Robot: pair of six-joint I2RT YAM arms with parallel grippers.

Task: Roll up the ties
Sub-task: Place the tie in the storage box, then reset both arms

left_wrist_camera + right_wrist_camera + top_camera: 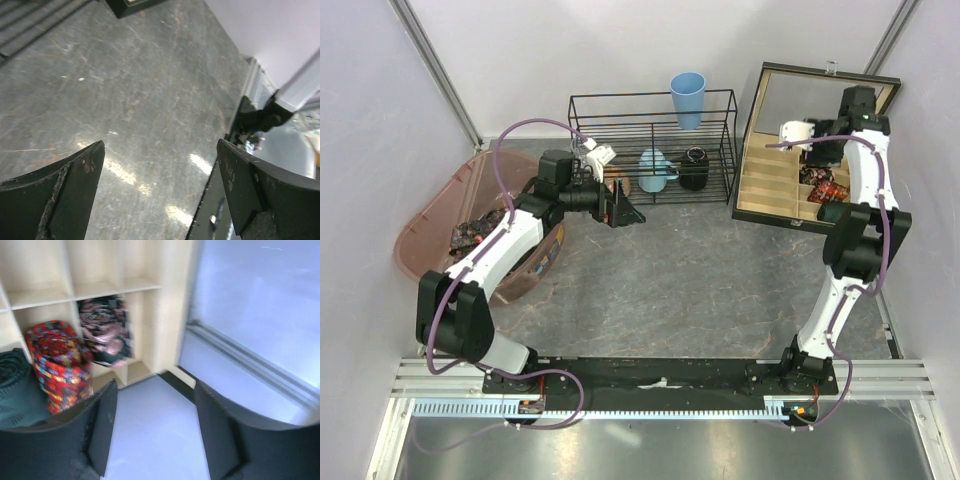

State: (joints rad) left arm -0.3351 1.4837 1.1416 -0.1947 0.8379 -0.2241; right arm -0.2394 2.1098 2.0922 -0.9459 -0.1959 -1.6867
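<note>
"Scanning from the near edge first, where are the waiting ties [475, 232] lying?"
"They are sitting as a dark patterned heap in the tub [420, 240] at the table's [150, 75] left edge."
"And the left gripper [160, 170]?"
"It is hanging beside the tub, toward the table's middle, fingers spread wide over bare surface and holding nothing."
"What is the right gripper [155, 425] doing farther off?"
"It is hovering at the box [170, 305] in the far right corner, fingers apart with nothing between them. A red roll [60, 365] and a pink roll [106, 329] are sitting in neighbouring cells just ahead of it, with a green roll [12, 390] beside the red."
"So which step is running?"
"I am judging that stowing a roll is ending, since neither arm is carrying anything."
"What is the next move asking for?"
"Probably the right arm is needing to back out without brushing the rolls. The left one is needing to pinch a single tie end in the tub and lay it flat mid-table for rolling."
</note>
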